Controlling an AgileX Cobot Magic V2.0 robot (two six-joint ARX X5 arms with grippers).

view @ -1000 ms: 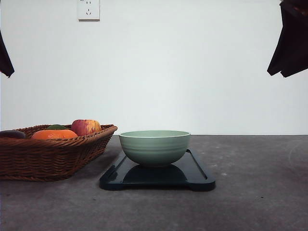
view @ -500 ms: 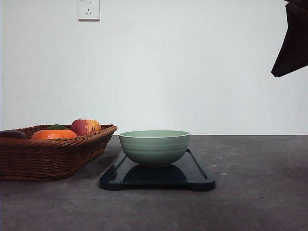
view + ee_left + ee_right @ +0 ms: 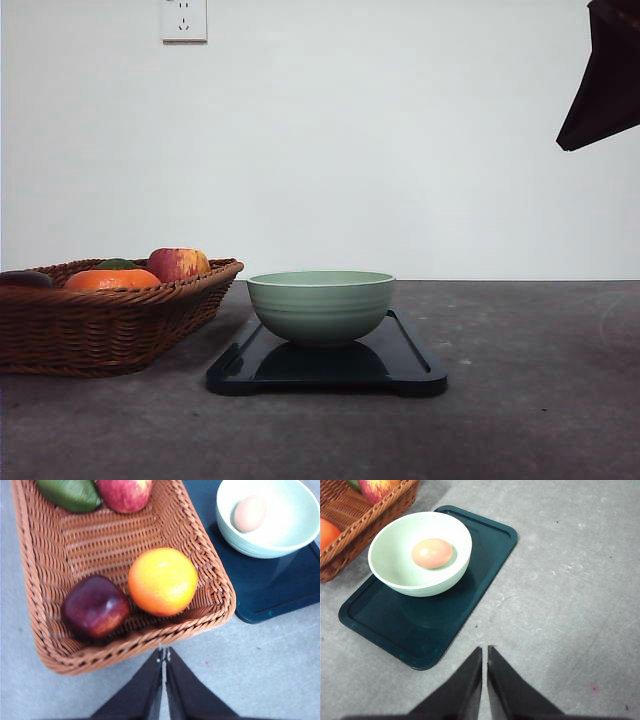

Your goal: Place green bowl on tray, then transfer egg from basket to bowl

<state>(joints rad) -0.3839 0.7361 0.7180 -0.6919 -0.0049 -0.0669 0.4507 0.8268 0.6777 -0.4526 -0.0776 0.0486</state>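
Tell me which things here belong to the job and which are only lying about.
Belong to the job:
green bowl
tray
egg, lying in the bowl
basket

Only lying about:
orange
dark red apple
red-yellow apple
green fruit

even, soft bright light; left wrist view slightly blurred, glare whitening the green bowl (image 3: pixel 272 522).
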